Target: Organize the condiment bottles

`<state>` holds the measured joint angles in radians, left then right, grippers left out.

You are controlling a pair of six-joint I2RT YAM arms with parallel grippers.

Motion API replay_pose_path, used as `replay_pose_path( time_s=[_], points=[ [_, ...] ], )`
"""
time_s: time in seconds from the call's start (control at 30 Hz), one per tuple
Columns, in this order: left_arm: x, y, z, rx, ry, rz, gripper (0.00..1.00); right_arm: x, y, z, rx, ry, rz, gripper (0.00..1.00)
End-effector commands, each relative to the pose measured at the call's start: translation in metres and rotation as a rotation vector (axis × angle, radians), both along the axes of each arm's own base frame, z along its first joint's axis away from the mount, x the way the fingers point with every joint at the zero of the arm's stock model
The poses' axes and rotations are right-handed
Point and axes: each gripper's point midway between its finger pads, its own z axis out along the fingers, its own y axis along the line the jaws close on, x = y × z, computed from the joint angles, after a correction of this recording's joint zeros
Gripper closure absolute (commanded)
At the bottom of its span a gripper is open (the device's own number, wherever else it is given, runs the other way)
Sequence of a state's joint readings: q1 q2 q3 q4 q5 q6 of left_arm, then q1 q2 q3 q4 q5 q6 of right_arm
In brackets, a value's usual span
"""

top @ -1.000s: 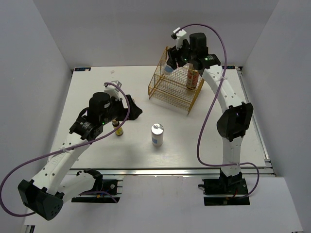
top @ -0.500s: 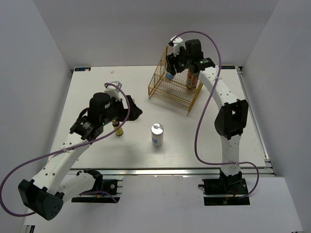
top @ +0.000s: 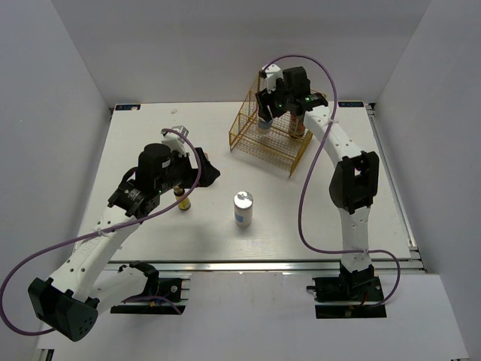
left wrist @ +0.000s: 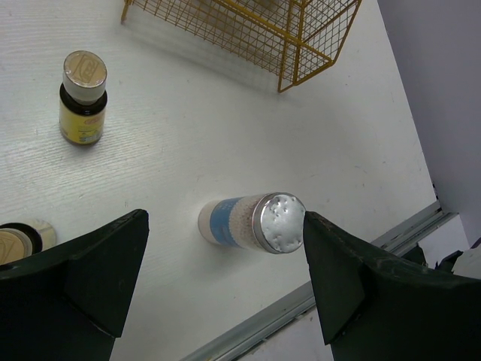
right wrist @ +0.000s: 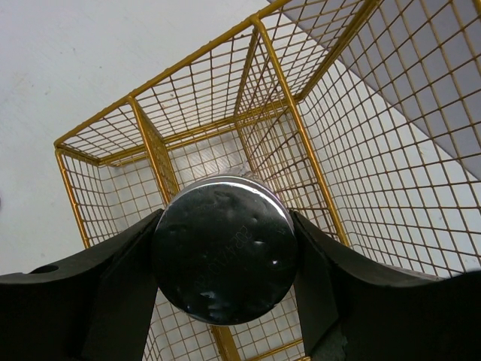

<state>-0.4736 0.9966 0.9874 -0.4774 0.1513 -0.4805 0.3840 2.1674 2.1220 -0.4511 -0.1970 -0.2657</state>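
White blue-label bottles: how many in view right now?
2. The standing white bottle is upright on the table, near the front edge, touching nothing. The held white bottle is clamped in the right claw over the gold rack's left end. More could be hidden.

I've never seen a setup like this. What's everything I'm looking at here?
Wire rack: one, gold, far side of the table.
Tall bottle: one, red label, standing in the rack.
White bottles: two, blue labels, silvery lids; one stands mid-table, the other is held over the rack.
Amber bottles: two, near the left gripper; one yellow-labelled, the other barely in view.
Table: one, white.
Arms: two, white and black.
Left gripper: open.
Right gripper: shut on a white bottle.
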Motion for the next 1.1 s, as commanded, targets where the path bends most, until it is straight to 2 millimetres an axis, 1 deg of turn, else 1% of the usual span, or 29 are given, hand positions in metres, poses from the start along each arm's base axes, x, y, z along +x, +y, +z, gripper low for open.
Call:
replay_pose_path(
  time_s=[0.0, 0.03, 0.07, 0.13, 0.17, 0.23, 0.3, 0.33, 0.43, 0.5, 0.53, 0.63, 0.83, 0.93, 1.0, 1.03, 1.07],
  points=[
    [-0.003, 0.002, 0.005, -0.01, -0.02, 0.011, 0.07, 0.02, -0.003, 0.021, 0.01, -0.109, -0.027, 0.73],
    [-0.003, 0.002, 0.005, -0.009, -0.019, 0.011, 0.07, 0.02, -0.003, 0.02, 0.01, -0.107, -0.027, 0.69],
    [-0.003, 0.002, 0.006, -0.012, -0.021, 0.012, 0.07, 0.019, -0.002, 0.018, 0.01, -0.103, -0.029, 0.61],
    [-0.003, 0.002, 0.006, -0.015, -0.02, 0.011, 0.07, 0.02, -0.003, 0.014, 0.007, -0.095, -0.03, 0.55],
    [-0.003, 0.002, 0.006, -0.017, -0.019, 0.012, 0.07, 0.02, -0.003, 0.014, 0.006, -0.093, -0.03, 0.5],
    [-0.002, 0.001, 0.007, -0.018, -0.02, 0.011, 0.07, 0.02, -0.003, 0.01, 0.004, -0.087, -0.03, 0.46],
    [-0.002, 0.002, 0.008, -0.018, -0.022, 0.012, 0.07, 0.02, -0.002, 0.01, 0.006, -0.085, -0.028, 0.4],
    [-0.003, 0.001, 0.008, -0.018, -0.02, 0.011, 0.07, 0.019, -0.001, 0.009, 0.008, -0.083, -0.028, 0.4],
    [-0.003, 0.002, 0.009, -0.018, -0.022, 0.012, 0.07, 0.02, -0.001, 0.011, 0.012, -0.084, -0.028, 0.34],
    [-0.002, 0.002, 0.009, -0.018, -0.024, 0.013, 0.07, 0.02, -0.001, 0.011, 0.014, -0.084, -0.029, 0.33],
    [-0.002, 0.002, 0.009, -0.02, -0.022, 0.013, 0.07, 0.02, -0.001, 0.011, 0.013, -0.083, -0.03, 0.29],
    [-0.002, 0.001, 0.01, -0.026, -0.022, 0.012, 0.07, 0.019, -0.001, 0.012, 0.014, -0.082, -0.03, 0.25],
    [-0.003, 0.0, 0.011, -0.035, -0.021, 0.011, 0.07, 0.019, 0.0, 0.015, 0.022, -0.084, -0.028, 0.23],
    [-0.003, 0.0, 0.013, -0.035, -0.024, 0.013, 0.07, 0.015, 0.001, 0.028, 0.039, -0.096, -0.015, 0.23],
    [-0.003, 0.001, 0.014, -0.034, -0.025, 0.013, 0.07, 0.009, 0.002, 0.051, 0.058, -0.13, -0.004, 0.24],
    [-0.002, 0.001, 0.015, -0.036, -0.029, 0.016, 0.07, 0.003, 0.001, 0.07, 0.069, -0.161, 0.011, 0.24],
    [-0.002, 0.001, 0.016, -0.036, -0.029, 0.018, 0.06, -0.001, 0.0, 0.081, 0.074, -0.179, 0.021, 0.24]
  ],
)
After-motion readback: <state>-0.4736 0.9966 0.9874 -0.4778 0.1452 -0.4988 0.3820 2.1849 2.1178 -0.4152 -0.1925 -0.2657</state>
